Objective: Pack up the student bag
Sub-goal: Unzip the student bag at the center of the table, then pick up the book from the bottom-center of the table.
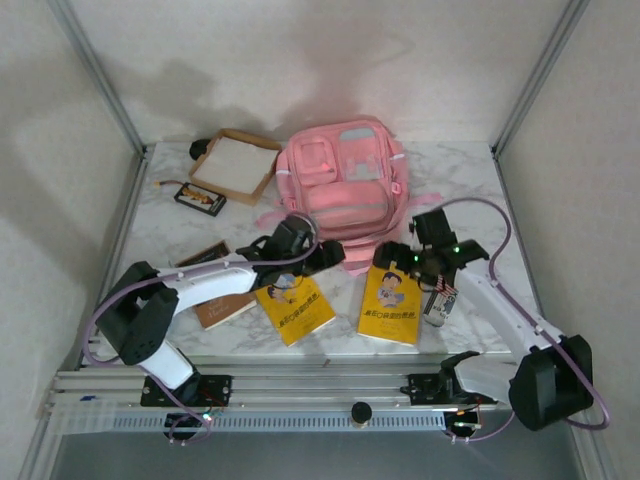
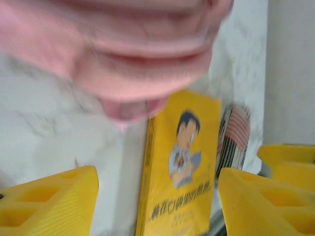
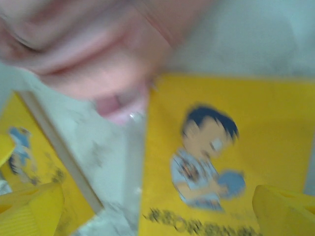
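L claw [image 2: 157,196] & R claw [image 3: 157,211] gape empty, reached fwd & low at near edge of student bag [image 1: 340,185].

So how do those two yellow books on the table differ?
The left yellow book lies turned at an angle; the right yellow book lies almost straight. The left one sits beside a brown book, the right beside a striped item. Both show a cartoon boy.
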